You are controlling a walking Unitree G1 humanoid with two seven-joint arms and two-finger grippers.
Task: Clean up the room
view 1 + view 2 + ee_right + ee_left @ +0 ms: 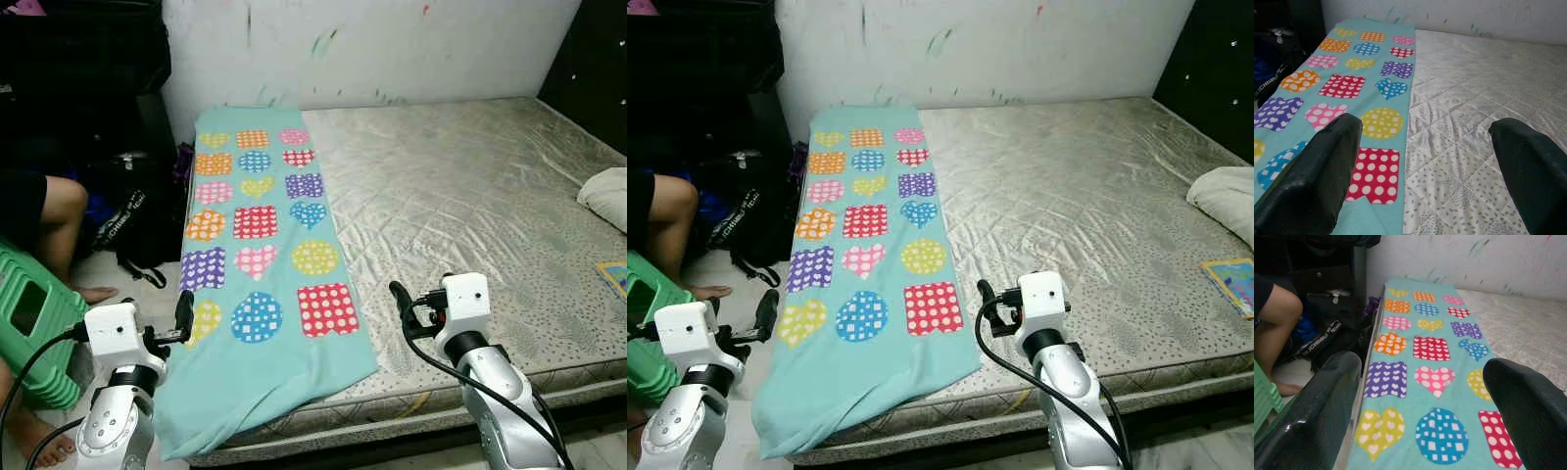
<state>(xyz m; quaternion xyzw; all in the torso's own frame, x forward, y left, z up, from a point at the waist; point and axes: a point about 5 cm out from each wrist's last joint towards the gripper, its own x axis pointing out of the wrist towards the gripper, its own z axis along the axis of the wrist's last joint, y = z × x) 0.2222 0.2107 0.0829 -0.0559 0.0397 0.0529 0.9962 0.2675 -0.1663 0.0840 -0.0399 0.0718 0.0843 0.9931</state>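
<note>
A teal blanket (260, 255) printed with colourful dotted hearts, circles and squares lies flat along the left side of a bare quilted mattress (460, 186). Its near end hangs over the mattress's front edge. My left gripper (184, 311) hovers open just off the blanket's near left edge, holding nothing. My right gripper (397, 294) is open over the mattress, just right of the blanket's near right corner. The left wrist view looks along the blanket (1425, 352) between open fingers (1327, 396). The right wrist view shows the blanket's right edge (1376, 98) and bare mattress (1474, 98).
A white pillow (607, 196) and a small book (615, 277) lie at the mattress's right edge. A person's leg (49, 220), a green plastic stool (34, 328) and a black bag (127, 230) crowd the floor left of the bed. The wall (392, 39) closes the far side.
</note>
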